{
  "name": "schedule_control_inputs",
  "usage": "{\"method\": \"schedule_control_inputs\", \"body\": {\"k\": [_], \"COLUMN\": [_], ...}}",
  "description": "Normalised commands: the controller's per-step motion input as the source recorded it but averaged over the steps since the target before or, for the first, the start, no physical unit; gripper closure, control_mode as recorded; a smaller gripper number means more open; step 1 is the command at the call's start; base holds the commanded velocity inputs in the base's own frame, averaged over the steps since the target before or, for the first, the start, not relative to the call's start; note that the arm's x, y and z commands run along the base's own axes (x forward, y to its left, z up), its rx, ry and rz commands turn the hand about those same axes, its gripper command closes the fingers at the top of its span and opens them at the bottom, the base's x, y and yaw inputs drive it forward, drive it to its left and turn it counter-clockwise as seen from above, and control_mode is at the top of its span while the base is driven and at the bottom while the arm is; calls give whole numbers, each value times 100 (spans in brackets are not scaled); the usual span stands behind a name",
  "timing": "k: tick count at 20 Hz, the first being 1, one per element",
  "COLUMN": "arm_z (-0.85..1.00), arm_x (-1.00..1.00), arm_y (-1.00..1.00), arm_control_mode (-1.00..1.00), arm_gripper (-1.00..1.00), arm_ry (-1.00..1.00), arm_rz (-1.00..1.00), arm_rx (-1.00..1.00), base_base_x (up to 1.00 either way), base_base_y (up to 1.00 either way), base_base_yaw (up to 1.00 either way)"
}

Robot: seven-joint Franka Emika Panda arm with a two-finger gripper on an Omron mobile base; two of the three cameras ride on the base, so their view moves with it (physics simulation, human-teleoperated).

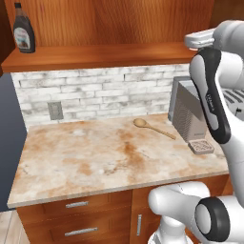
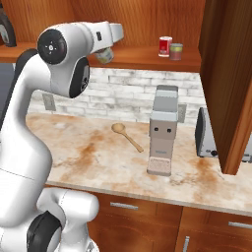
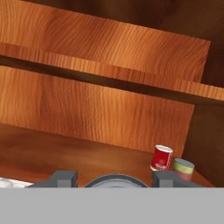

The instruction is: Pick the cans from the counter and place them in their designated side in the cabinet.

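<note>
The can (image 2: 104, 55) in play is a pale, greenish one, clenched in the hand (image 2: 105, 53) and held up at shelf height, in front of the cabinet (image 2: 147, 19); in the hand view its silver top (image 3: 116, 182) sits between the two fingertips (image 3: 64, 178). Off to the right on the shelf (image 2: 142, 58) stand a red can (image 2: 165, 47) and an olive one (image 2: 176, 51), close together and upright. The counter (image 1: 95, 157) below carries no can, just a wooden spoon (image 1: 152, 127), a coffee machine (image 2: 162, 130) and a silver appliance at the right. A syrup bottle (image 1: 23, 29) stands at the shelf's far left. By my reading this is the placing step: the held can must be carried over the shelf on its proper side, lowered until it rests upright, then released.
</note>
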Motion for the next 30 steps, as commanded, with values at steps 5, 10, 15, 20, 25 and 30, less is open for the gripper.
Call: {"method": "schedule_control_inputs", "body": {"k": [5,10,15,20,25,30], "arm_z": [-7,-7,-4,-1,0,0], "arm_x": [20,19,19,23,22,21], "arm_y": [-2,-6,-7,-7,-7,-9], "arm_control_mode": [-100,-100,-100,-100,-100,-100], "arm_gripper": [100,100,100,100,100,100], "arm_ry": [-1,-1,-1,-1,0,0], "arm_rz": [0,0,0,0,-1,-1], "arm_rx": [5,4,3,2,0,0], "base_base_x": [0,0,0,0,0,0], "base_base_y": [0,0,0,0,0,0], "base_base_yaw": [0,0,0,0,0,0]}}
